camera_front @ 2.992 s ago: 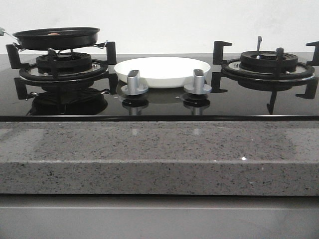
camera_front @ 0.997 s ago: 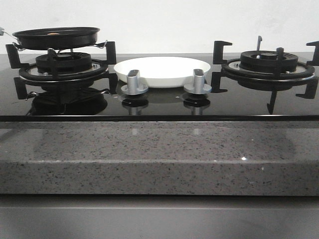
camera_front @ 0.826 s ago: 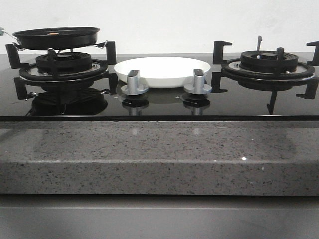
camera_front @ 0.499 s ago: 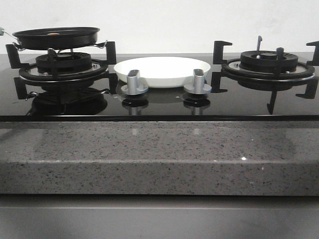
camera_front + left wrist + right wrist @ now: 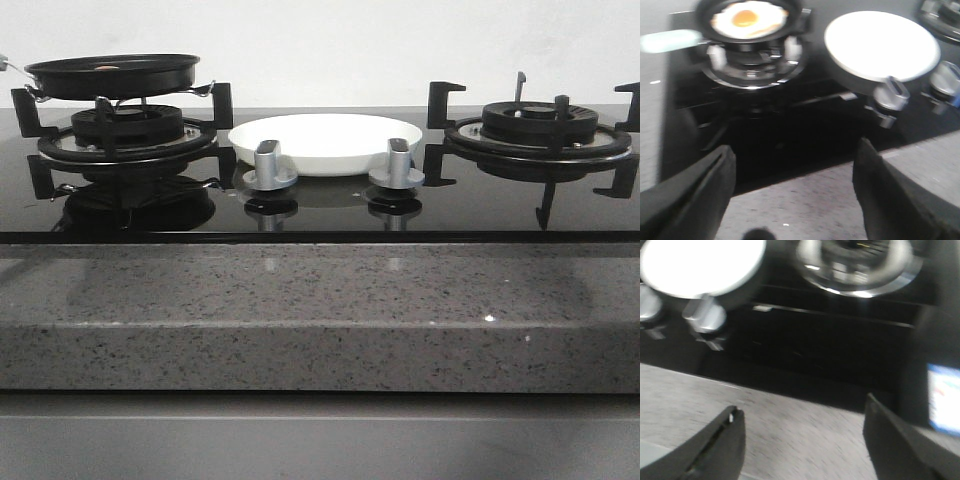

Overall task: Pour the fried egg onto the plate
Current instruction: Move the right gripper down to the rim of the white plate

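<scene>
Left wrist view shows the fried egg (image 5: 747,21) lying flat in the black frying pan (image 5: 790,15), white spread wide with the orange yolk near its middle. The pan sits on the left burner (image 5: 752,67), its pale handle (image 5: 670,41) reaching away from the plate. The plate (image 5: 882,45) rests bare on the glass hob just beside that burner, behind the two silver knobs (image 5: 890,97).

The left end effector (image 5: 792,192) hangs over the stone front edge of the desk (image 5: 805,210), well short of the pan; its dark fingers (image 5: 695,195) are spread wide with nothing between them. The right end effector (image 5: 800,440) is likewise wide apart and empty, near the right burner (image 5: 857,262).

Nothing is grasped yet, so the pour has not begun. My judgement is that the main risks lie ahead: a poor grip on the handle could let the pan roll, tipping the egg onto the hob. The pan must also clear the burner's raised black prongs, and the knobs stand close to the plate's rim, so a low swing could strike either. A fast tilt might carry the egg past the shallow rim.

From the front view, the egg (image 5: 103,67) is only a sliver above the pan's rim, neither arm appears, and the handle is cut off at the edge. Both wrist views are blurred.
</scene>
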